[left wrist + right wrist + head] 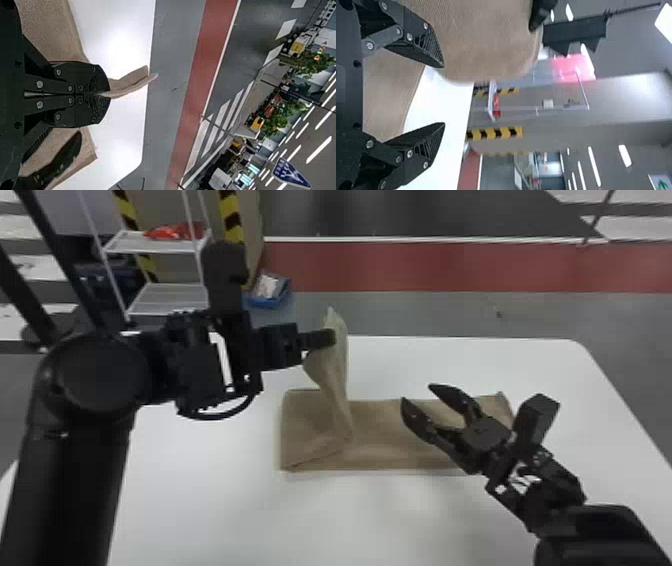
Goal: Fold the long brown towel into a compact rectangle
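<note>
One black left gripper (331,337) pinches raised brown cloth towel (385,430); left wrist view shows edge jutting past fingertips. Right wrist view: fine ribbing, black right gripper (418,394) spread.

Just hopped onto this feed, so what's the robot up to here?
The robot is partway through folding the brown towel. Its left pincer is shut on the towel, holding a flap of it up. The rest lies stretched out on the white table. The right pincer is open and empty over the towel's right-hand part. The compact rectangle isn't made yet.
</note>
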### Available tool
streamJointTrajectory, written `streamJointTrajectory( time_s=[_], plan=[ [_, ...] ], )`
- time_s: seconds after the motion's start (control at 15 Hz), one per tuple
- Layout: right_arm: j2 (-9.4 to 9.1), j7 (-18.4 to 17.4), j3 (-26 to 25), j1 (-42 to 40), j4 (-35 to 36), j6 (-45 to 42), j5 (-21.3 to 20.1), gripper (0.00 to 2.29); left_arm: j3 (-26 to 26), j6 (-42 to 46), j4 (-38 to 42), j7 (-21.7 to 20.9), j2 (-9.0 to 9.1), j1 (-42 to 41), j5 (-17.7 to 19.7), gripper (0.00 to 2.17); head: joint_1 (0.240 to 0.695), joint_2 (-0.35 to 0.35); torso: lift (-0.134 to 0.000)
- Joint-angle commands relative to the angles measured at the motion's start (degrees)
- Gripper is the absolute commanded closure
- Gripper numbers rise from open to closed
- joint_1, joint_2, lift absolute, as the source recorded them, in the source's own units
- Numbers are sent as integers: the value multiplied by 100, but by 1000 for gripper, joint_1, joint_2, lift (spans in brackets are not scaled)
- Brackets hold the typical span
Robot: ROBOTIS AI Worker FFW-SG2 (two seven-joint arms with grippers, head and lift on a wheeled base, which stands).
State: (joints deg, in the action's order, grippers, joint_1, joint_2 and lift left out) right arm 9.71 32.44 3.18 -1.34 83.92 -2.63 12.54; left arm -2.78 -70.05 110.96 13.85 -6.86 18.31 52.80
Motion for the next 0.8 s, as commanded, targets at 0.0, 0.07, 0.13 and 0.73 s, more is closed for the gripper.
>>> streamJointTrajectory(
  time_s=[0.0, 0.07, 0.13, 0.73],
  plan=[
    [136, -10, -1144, -648, 590, -39, 258, 66, -179, 31, 22, 4, 114, -82, -112, 2138, 695, -63, -124],
    [136, -1, -1531, -824, 731, -145, 469, 70, -249, 31, 48, 21, 150, -135, -138, 2138, 695, -107, -124],
    [171, 8, -1892, -1000, 854, -391, 680, 70, -337, 31, 198, 83, 211, -205, -147, 2138, 695, -154, -124],
    [233, 175, -2603, -1404, 775, -584, 1154, 83, -1524, 663, 40, 285, 701, -451, -894, 2138, 695, -350, -124]
  ],
)
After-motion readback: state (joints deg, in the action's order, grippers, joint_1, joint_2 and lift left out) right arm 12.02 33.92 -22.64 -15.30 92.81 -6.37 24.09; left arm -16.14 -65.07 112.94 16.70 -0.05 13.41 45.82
